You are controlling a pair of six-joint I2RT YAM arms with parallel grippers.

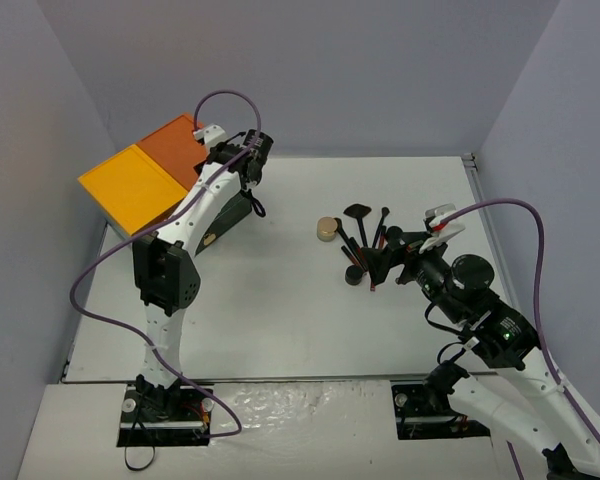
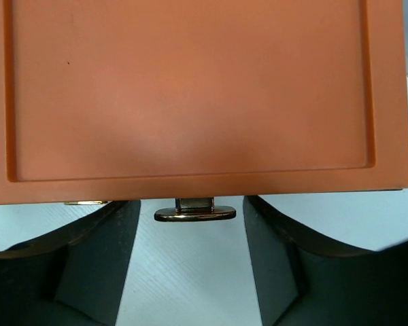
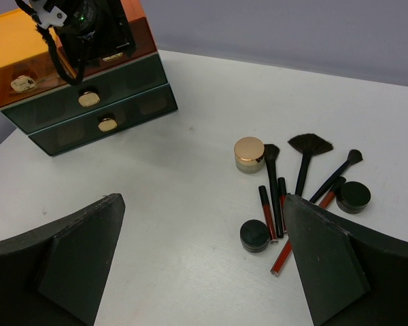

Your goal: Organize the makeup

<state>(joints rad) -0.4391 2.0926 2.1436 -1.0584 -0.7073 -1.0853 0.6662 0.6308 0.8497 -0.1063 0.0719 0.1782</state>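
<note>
I am reading no text, label, brand, number or sign in any of the three views. Nothing legible is showing on any surface that I am looking at.

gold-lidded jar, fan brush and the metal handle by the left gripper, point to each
gold-lidded jar (image 3: 249, 149), right wrist view, centre of its gold lid
fan brush (image 3: 310, 143), right wrist view, its spread black bristles
metal handle (image 2: 195, 214), left wrist view, middle of its bar
</note>
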